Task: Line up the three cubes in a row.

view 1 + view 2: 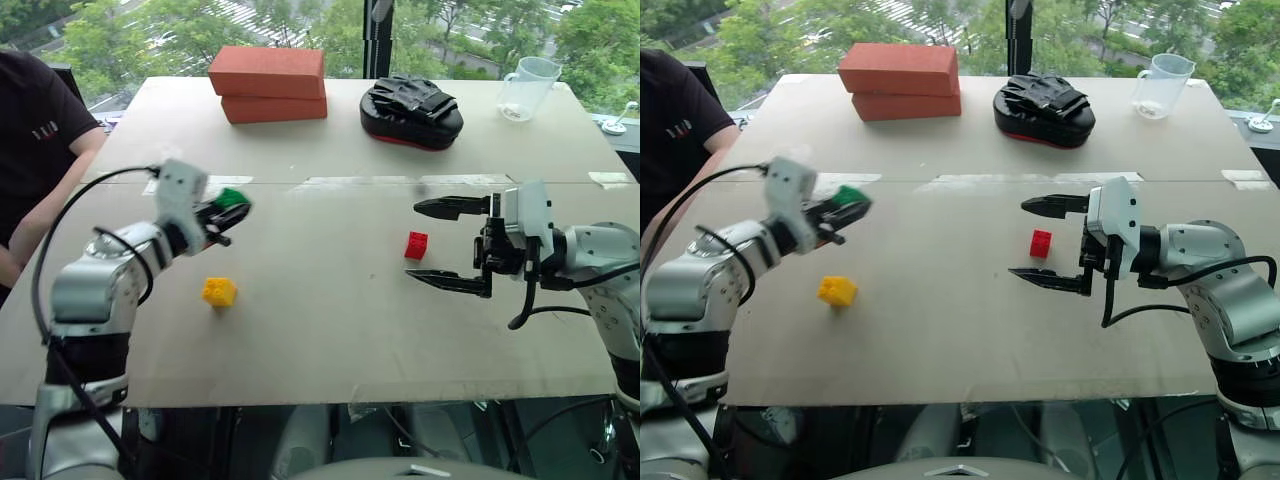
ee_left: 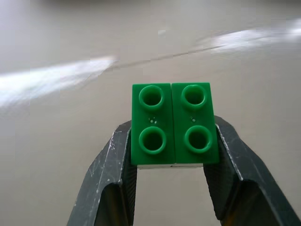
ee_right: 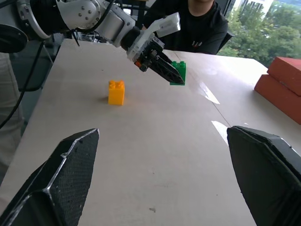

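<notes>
Behind, two bricks [image 1: 268, 83] and a black pad [image 1: 411, 111] stand clear.

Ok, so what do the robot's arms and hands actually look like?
Both arms are silver-grey metal segments with black joints. A white block sits at each wrist, and loose black cables loop alongside. The left hand and right hand each have two black, tapered fingers with textured inner faces.
</notes>
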Controlling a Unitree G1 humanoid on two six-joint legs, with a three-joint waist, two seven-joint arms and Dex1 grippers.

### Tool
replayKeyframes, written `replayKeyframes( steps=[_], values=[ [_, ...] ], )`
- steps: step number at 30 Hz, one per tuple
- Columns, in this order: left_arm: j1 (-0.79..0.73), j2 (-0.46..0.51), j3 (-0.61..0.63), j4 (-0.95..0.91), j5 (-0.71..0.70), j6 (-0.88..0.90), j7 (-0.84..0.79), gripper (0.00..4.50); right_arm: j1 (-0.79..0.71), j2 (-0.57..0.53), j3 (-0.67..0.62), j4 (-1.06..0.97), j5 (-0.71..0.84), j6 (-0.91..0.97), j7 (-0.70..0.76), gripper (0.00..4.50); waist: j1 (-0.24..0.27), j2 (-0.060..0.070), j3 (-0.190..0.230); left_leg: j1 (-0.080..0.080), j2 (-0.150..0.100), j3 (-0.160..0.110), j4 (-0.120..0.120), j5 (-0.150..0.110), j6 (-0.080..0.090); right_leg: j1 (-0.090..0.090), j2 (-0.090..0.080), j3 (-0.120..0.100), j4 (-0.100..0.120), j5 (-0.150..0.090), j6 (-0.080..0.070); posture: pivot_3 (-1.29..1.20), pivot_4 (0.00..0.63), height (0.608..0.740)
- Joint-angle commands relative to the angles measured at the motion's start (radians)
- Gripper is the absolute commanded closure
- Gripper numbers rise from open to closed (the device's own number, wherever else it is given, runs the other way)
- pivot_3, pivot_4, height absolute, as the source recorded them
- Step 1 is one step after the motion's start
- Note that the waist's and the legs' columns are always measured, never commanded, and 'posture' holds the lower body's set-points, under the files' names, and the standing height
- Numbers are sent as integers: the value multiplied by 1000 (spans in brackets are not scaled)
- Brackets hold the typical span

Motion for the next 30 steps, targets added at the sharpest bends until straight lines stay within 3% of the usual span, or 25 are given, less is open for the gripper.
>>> replayKeyframes(
  steps=[1,6,12,18,30],
  values=[
    [-124,-20,-170,174,92,-230,-337,2780,81,-43,-78,-76,20,45,-56,0,-3,1,0,0,0,1,0,0,0,0,0,1,-1,0,0,0,150,740],
    [-351,-166,-335,586,279,-514,-512,2780,258,-73,-196,-165,49,69,-110,0,-15,0,1,0,-4,3,1,-2,5,0,4,3,-1,0,1,0,150,740],
    [-503,-297,-387,879,407,-689,-573,2780,387,-80,-273,-211,52,79,-159,0,-23,-2,2,-1,-2,1,1,-3,6,0,6,4,0,0,2,0,150,740],
    [-571,-362,-370,999,454,-759,-612,2780,462,-80,-318,-220,52,57,-163,0,-22,-2,2,-1,-2,0,2,-3,6,0,6,4,1,-1,2,0,150,740],
    [-611,-421,-358,1103,529,-836,-612,2780,476,-90,-341,-230,78,66,-177,0,-15,-2,2,-1,-2,-1,4,-3,6,0,7,4,2,-1,2,0,150,740]
  ],
)
